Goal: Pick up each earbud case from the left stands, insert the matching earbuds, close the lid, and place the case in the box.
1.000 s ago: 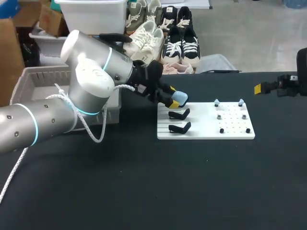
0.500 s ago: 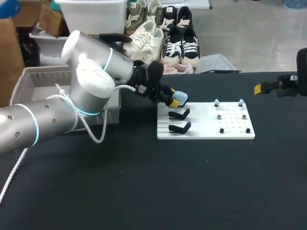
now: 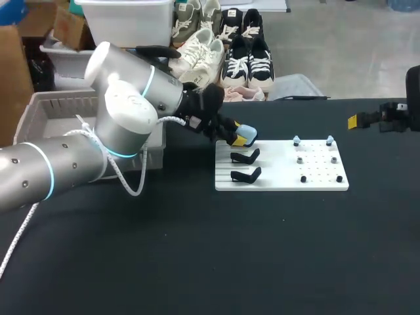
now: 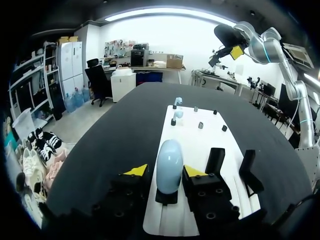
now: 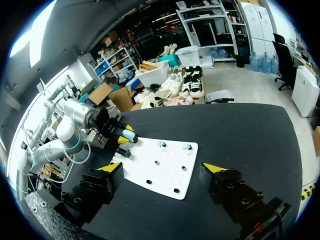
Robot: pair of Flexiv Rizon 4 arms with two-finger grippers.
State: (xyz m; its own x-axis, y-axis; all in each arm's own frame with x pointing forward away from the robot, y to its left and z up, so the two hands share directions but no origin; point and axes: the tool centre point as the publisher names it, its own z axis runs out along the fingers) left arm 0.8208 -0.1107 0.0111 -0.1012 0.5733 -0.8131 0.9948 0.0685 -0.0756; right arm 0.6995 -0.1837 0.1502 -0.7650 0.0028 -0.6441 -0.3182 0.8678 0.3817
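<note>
A black desk point(image 3: 197, 262) fills the scene. At its far left edge sits the grey box point(image 3: 29, 111), with the left arm point(image 3: 125, 111) passing in front of it. The left claw point(image 3: 237, 136) brackets the pale blue earbud case point(image 4: 169, 165), which stands upright on the rearmost stand. I cannot tell whether the claw actually clamps it. Two black stands point(image 3: 245, 157) sit just in front, on the left end of a white board point(image 3: 282, 184). The board's right half carries a pair of blue earbuds point(image 3: 296, 140) on pegs, and bare pegs in grey and black pairs. Bare desk runs wide from the board to the near edge. The right claw point(image 5: 164, 168) hangs gaping, well apart, over the desk's far right edge.
</note>
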